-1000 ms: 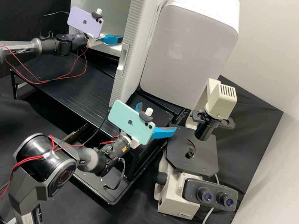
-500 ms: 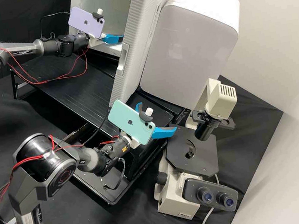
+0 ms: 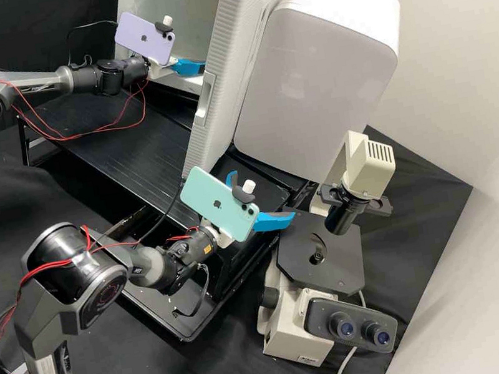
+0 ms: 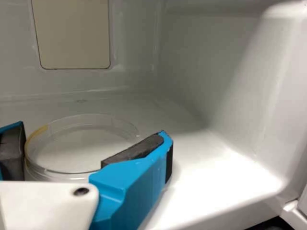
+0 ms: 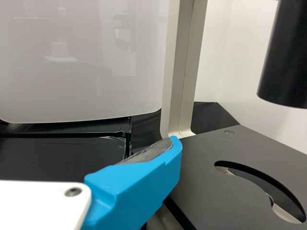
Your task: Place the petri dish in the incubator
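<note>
High view: left claw (image 3: 187, 65) inside the incubator (image 3: 241, 55), right claw (image 3: 268, 206) spread wide, empty. Left wrist: claw clamped on the petri dish (image 4: 76, 143) between its pads; pulling back unreleased would likely drag it out. Right wrist: microscope stage (image 5: 230, 163) just below, bump risk.

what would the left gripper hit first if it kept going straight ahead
Most likely the incubator's back wall, just below its beige panel. The left gripper, with the petri dish between its fingers, points across the white floor at it; depth is hard to judge.
</note>
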